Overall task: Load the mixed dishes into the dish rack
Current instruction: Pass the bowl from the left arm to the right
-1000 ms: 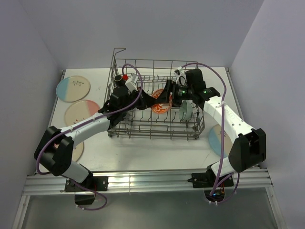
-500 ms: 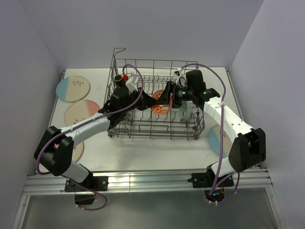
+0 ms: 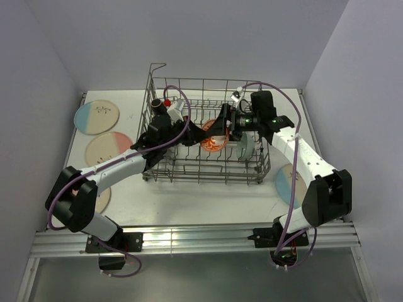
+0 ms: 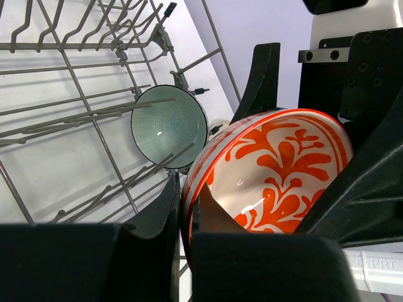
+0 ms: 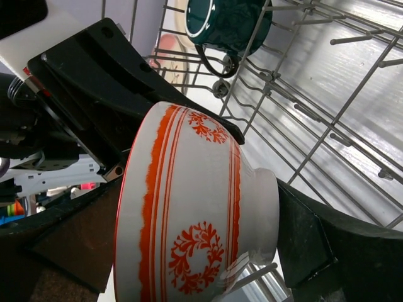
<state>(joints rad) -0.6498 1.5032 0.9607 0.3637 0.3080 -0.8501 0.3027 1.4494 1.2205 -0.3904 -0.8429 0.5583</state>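
No legible brand or label is showing; the embossed lettering on a white housing is blurring out. A white table boxed by pale lavender walls is carrying the grey wire dish rack. Inside it at mid-rack, above the tines, the orange-red patterned ceramic bowl is lying on its side with its mouth facing the front, while the left gripper is pinching its rim and the right gripper is standing wide apart around it.
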